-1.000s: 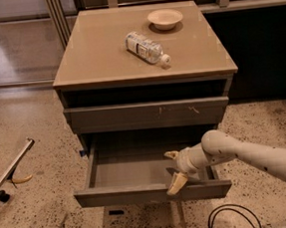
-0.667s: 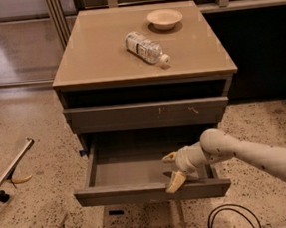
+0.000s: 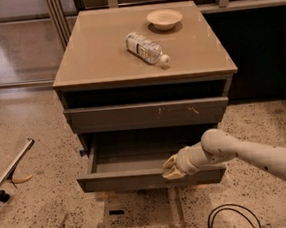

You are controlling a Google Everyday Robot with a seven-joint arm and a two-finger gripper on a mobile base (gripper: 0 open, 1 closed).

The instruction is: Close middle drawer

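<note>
The cabinet (image 3: 103, 59) stood on a speckled floor. Its middle drawer (image 3: 129, 179) was pulled partway out below the scratched upper drawer front (image 3: 133, 117), with its bare grey inside showing. The white arm (image 3: 256, 153) reached in from the right. The gripper (image 3: 171, 168) sat at the top edge of the middle drawer's front panel, right of centre, with its fingers (image 3: 169, 160) slightly spread. A plastic bottle (image 3: 144, 47) lay on its side on the cabinet top, with a shallow bowl (image 3: 164, 19) near it, toward the back.
</note>
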